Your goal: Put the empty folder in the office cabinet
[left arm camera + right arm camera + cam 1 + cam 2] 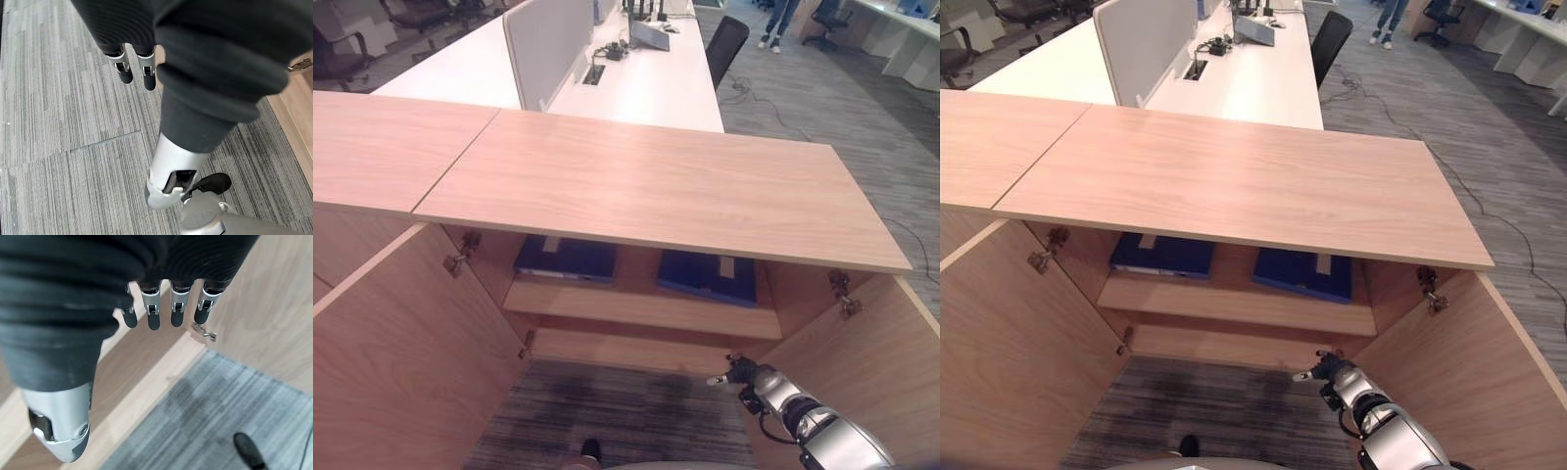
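Two flat dark-blue folders lie on the upper shelf of the open light-wood office cabinet (656,186): the left blue folder (566,258) and the right blue folder (707,274), well apart, each with a pale label strip at its far edge and partly hidden under the cabinet's top panel. Which one is the empty folder cannot be told. Both cabinet doors stand open, the left wooden door (401,343) and the right wooden door (871,372) flanking a strip of grey striped carpet (607,411).

The right hand (1327,370) hangs low by the right door, near the cabinet's bottom ledge, its fingers (154,316) straight and holding nothing (the right wrist view shows them in a row above the ledge and a metal hinge (203,331), detail the head views lack). The left hand (134,66) appears in its wrist view over the carpet, fingers relaxed and empty.

Beyond the cabinet, a long white bench (646,88) carries a grey divider screen (548,44); a person's legs (778,24) stand far right.
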You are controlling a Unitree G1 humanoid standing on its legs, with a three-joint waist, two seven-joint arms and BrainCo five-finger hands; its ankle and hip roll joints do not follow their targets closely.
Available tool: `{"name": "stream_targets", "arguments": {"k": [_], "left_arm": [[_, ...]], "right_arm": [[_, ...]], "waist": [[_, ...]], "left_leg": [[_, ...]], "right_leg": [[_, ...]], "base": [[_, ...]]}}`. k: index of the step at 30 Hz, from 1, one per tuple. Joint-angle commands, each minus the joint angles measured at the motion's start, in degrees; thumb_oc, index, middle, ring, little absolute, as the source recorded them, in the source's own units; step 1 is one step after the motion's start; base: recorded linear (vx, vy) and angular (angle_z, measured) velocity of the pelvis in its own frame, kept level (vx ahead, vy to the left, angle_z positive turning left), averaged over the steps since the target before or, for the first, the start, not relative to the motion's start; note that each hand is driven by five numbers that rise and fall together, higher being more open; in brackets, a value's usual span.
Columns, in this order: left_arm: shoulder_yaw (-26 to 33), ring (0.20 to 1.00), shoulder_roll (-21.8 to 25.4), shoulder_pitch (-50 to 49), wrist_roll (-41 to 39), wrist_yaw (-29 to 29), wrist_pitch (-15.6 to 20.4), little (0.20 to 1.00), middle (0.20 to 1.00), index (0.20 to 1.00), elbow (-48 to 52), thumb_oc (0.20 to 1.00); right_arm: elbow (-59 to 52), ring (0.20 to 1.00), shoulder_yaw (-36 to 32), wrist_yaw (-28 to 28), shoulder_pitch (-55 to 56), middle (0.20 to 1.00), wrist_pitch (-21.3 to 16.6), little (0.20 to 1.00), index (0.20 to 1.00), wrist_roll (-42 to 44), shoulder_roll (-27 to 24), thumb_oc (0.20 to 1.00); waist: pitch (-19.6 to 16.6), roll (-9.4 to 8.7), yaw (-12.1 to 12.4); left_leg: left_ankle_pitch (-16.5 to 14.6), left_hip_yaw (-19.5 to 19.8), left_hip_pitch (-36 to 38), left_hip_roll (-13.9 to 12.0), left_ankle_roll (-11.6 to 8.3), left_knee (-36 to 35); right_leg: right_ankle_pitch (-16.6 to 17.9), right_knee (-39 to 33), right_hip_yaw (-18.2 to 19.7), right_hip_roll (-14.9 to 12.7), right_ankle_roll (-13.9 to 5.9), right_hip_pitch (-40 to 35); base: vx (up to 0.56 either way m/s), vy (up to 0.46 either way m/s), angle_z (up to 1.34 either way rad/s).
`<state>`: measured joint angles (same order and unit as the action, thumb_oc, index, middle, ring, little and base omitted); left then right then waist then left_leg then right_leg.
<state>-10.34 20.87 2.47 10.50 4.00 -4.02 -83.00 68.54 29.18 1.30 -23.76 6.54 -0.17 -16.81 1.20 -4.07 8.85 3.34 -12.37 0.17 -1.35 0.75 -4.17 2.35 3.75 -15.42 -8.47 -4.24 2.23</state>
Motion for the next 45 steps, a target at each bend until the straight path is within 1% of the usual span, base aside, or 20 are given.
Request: {"name": "stream_targets", "arguments": {"k": [1, 2, 3, 5, 6, 7, 9, 11, 15, 20, 21, 25, 30, 32, 34, 35, 36, 37, 39, 45], "left_arm": [[-1.81, 1.000, 2.83, 1.94, 2.06, 0.74, -0.17, 1.000, 1.000, 1.000, -4.43, 1.000], [-1.81, 1.000, 2.84, 1.95, 2.06, 0.74, -0.17, 1.000, 1.000, 1.000, -4.43, 1.000], [-1.90, 1.000, 3.32, 2.59, 2.00, 1.15, -0.09, 1.000, 1.000, 1.000, -4.36, 1.000], [-1.71, 1.000, 3.85, 3.67, 1.82, 1.42, -0.11, 1.000, 1.000, 1.000, -4.18, 1.000], [-1.71, 1.000, 3.84, 3.68, 1.82, 1.42, -0.10, 1.000, 1.000, 1.000, -4.19, 1.000], [-1.71, 1.000, 4.36, 4.28, 2.45, 1.42, -0.06, 1.000, 1.000, 1.000, -4.09, 1.000], [-1.31, 1.000, 4.62, 4.80, 2.69, 1.25, -0.11, 1.000, 1.000, 1.000, -4.44, 1.000], [-1.01, 1.000, 4.83, 4.81, 3.44, 1.20, -0.18, 1.000, 1.000, 1.000, -4.93, 1.000], [-0.64, 1.000, 4.84, 6.25, 2.41, 2.01, 0.04, 1.000, 1.000, 1.000, -4.67, 1.000], [-0.61, 1.000, 4.56, 8.10, 1.16, 3.48, 0.19, 1.000, 1.000, 1.000, -4.09, 1.000], [-0.92, 1.000, 4.39, 9.05, 0.64, 4.26, 0.32, 1.000, 1.000, 1.000, -3.75, 1.000], [-1.65, 1.000, 4.32, 11.00, -0.70, 5.35, 0.62, 1.000, 1.000, 1.000, -3.41, 1.000], [-2.48, 1.000, 3.76, 11.38, -4.23, 7.57, 1.96, 1.000, 1.000, 1.000, -0.24, 1.000], [-3.16, 1.000, 3.74, 8.92, -6.85, 8.55, 3.23, 1.000, 1.000, 1.000, 4.57, 1.000], [-4.14, 1.000, 3.31, 8.39, -8.04, 8.48, 3.66, 1.000, 1.000, 1.000, 4.99, 1.000], [-4.14, 1.000, 3.30, 8.40, -8.04, 8.48, 3.66, 1.000, 1.000, 1.000, 4.99, 1.000], [-5.22, 1.000, 1.26, 8.98, -8.42, 9.27, 3.44, 1.000, 1.000, 1.000, 4.93, 1.000], [-5.19, 1.000, 1.19, 9.03, -8.44, 9.30, 3.43, 1.000, 1.000, 1.000, 4.91, 1.000], [-5.89, 1.000, -0.40, 9.71, -9.56, 9.45, 2.76, 1.000, 1.000, 1.000, 4.86, 1.000], [-8.22, 1.000, -1.48, 10.38, -9.52, 9.65, 2.62, 1.000, 1.000, 1.000, 4.83, 1.000]], "right_arm": [[-1.96, 1.000, -0.06, -1.39, -6.28, 1.000, -1.38, 1.000, 1.000, -0.16, -0.40, 1.000], [-1.96, 1.000, -0.07, -1.39, -6.28, 1.000, -1.38, 1.000, 1.000, -0.16, -0.40, 1.000], [-4.49, 1.000, -1.01, -2.43, -6.71, 1.000, -2.32, 1.000, 1.000, 3.09, 0.23, 1.000], [-7.05, 1.000, -1.19, -3.13, -7.05, 1.000, -2.77, 1.000, 1.000, 4.27, -0.29, 1.000], [-7.06, 1.000, -1.19, -3.13, -7.05, 1.000, -2.76, 1.000, 1.000, 4.27, -0.30, 1.000], [-9.38, 1.000, -0.92, -3.45, -6.84, 1.000, -2.94, 1.000, 1.000, 4.42, -0.97, 1.000], [-11.01, 1.000, -1.03, -4.22, -6.41, 1.000, -3.12, 1.000, 1.000, 3.97, -1.92, 1.000], [-11.20, 1.000, -1.24, -4.85, -6.24, 1.000, -3.13, 1.000, 1.000, 3.16, -2.61, 1.000], [-13.02, 1.000, -1.88, -8.04, -8.37, 1.000, -3.11, 1.000, 1.000, 1.17, -5.69, 1.000], [-18.28, 1.000, -2.93, -11.63, -10.55, 1.000, -3.85, 1.000, 1.000, -0.68, -10.27, 1.000], [-20.89, 1.000, -3.39, -13.60, -11.47, 1.000, -4.27, 1.000, 1.000, -1.46, -12.18, 1.000], [-21.65, 1.000, -3.19, -15.87, -14.22, 1.000, -4.70, 1.000, 1.000, -1.59, -13.77, 1.000], [-22.26, 1.000, -3.68, -19.25, -19.41, 1.000, -4.73, 1.000, 1.000, -1.16, -18.45, 1.000], [-20.00, 1.000, -3.57, -19.72, -23.34, 1.000, -4.17, 1.000, 1.000, -0.50, -23.24, 1.000], [-18.06, 1.000, -2.85, -20.19, -25.47, 1.000, -4.20, 1.000, 1.000, 0.18, -24.33, 1.000], [-18.05, 1.000, -2.84, -20.19, -25.48, 1.000, -4.21, 1.000, 1.000, 0.19, -24.32, 1.000], [-17.99, 1.000, -2.11, -20.40, -26.80, 1.000, -3.19, 1.000, 1.000, -0.44, -23.98, 1.000], [-17.97, 1.000, -2.03, -20.40, -26.90, 1.000, -3.17, 1.000, 1.000, -0.42, -24.01, 1.000], [-17.49, 1.000, -0.55, -20.30, -28.92, 1.000, -2.19, 1.000, 1.000, -1.77, -24.03, 1.000], [-15.14, 1.000, 1.72, -20.62, -31.68, 1.000, -2.34, 1.000, 1.000, -2.26, -24.21, 1.000]], "waist": [[4.50, -0.74, 1.00], [4.52, -0.77, 1.03], [5.41, -1.03, 0.61], [6.48, -0.72, -0.40], [6.46, -0.68, -0.42], [7.59, -1.24, -1.54], [8.45, -1.99, -2.58], [8.00, -3.05, -2.84], [8.93, -3.97, -3.01], [11.38, -4.17, -3.56], [13.10, -4.15, -3.58], [15.28, -4.14, -3.40], [19.12, -3.29, -2.52], [21.12, -1.47, -1.47], [22.03, -0.78, -1.31], [22.01, -0.78, -1.31], [22.84, -0.82, -1.52], [22.77, -0.79, -1.56], [23.30, -0.64, -1.41], [23.80, -0.64, -0.92]], "left_leg": [[-1.99, 3.43, -1.26, 2.90, 1.41, -0.52], [-2.00, 3.39, -1.25, 2.94, 1.41, -0.52], [-2.77, 2.98, -0.41, 2.82, 1.15, -0.73], [-1.96, 3.02, -1.17, 2.20, 0.96, -0.60], [-1.96, 3.05, -1.19, 2.15, 0.94, -0.60], [-2.20, 3.80, -1.00, 2.41, 0.89, -0.18], [-2.42, 4.34, -0.63, 2.82, 0.72, -0.16], [-2.65, 4.64, -0.77, 3.27, 0.45, -0.27], [-1.86, 5.09, -4.09, 1.88, -0.32, -0.47], [-1.16, 5.97, -7.94, 0.59, -0.73, 0.58], [-1.20, 6.48, -9.75, -0.01, -0.96, 2.10], [-1.01, 7.04, -13.04, -0.79, -1.26, 4.36], [-1.12, 8.77, -19.07, -1.40, -1.46, 9.45], [-3.95, 10.33, -22.80, -0.90, -1.24, 14.95], [-5.47, 10.90, -25.51, -0.57, -0.77, 19.19], [-5.49, 10.91, -25.54, -0.57, -0.77, 19.21], [-7.22, 11.21, -28.47, -0.47, -0.21, 24.09], [-7.38, 11.20, -28.74, -0.48, -0.20, 24.38], [-9.48, 11.70, -32.21, -0.43, 0.39, 29.95], [-12.30, 12.50, -37.15, 0.00, 1.20, 37.83]], "right_leg": [[-4.72, 20.50, 0.94, -7.50, -5.45, 1.26], [-4.77, 20.59, 0.99, -7.55, -5.46, 1.31], [-4.74, 19.51, -1.06, -8.21, -4.46, 3.05], [-3.24, 14.62, -2.16, -6.19, -3.35, 4.99], [-3.18, 14.51, -2.22, -6.13, -3.33, 4.94], [-1.89, 10.20, -0.22, -4.28, -3.95, 6.01], [-0.24, 5.15, 1.77, -2.75, -4.56, 6.62], [0.76, 1.33, 1.82, -2.49, -4.93, 5.18], [1.79, -0.38, 1.59, -1.90, -4.87, 6.40], [1.47, 0.68, 0.82, -1.94, -4.36, 9.12], [0.95, 1.75, 0.53, -2.14, -4.03, 10.53], [0.69, 3.48, 0.10, -2.52, -3.49, 13.21], [-0.50, 7.09, -0.34, -3.11, -2.38, 17.15], [-3.50, 12.07, 0.08, -3.51, -2.00, 19.71], [-5.36, 16.16, 0.51, -3.73, -1.13, 21.97], [-5.37, 16.18, 0.51, -3.73, -1.13, 22.00], [-7.04, 20.26, 1.13, -3.71, -0.17, 24.40], [-7.17, 20.48, 1.18, -3.73, -0.17, 24.64], [-10.05, 25.78, 1.85, -3.82, 1.27, 27.69], [-13.80, 33.55, 2.25, -4.51, 2.96, 32.06]], "base": [[0.04, 0.125, -0.56], [0.05, 0.074, -0.51], [0.00, 0.020, -0.30], [-0.07, -0.003, -0.19], [-0.06, -0.047, -0.06], [0.04, -0.058, 0.01], [0.08, -0.069, 0.23], [0.10, -0.049, 0.42], [-0.02, -0.122, 0.31], [-0.05, -0.097, 0.15], [-0.06, -0.091, 0.16], [-0.06, -0.089, 0.09], [-0.06, -0.084, 0.11], [-0.04, -0.052, 0.18], [-0.07, 0.001, 0.23], [-0.06, -0.008, 0.11], [-0.04, -0.011, 0.05], [-0.05, -0.023, 0.07], [-0.01, -0.009, 0.02], [-0.01, -0.017, 0.03]]}}
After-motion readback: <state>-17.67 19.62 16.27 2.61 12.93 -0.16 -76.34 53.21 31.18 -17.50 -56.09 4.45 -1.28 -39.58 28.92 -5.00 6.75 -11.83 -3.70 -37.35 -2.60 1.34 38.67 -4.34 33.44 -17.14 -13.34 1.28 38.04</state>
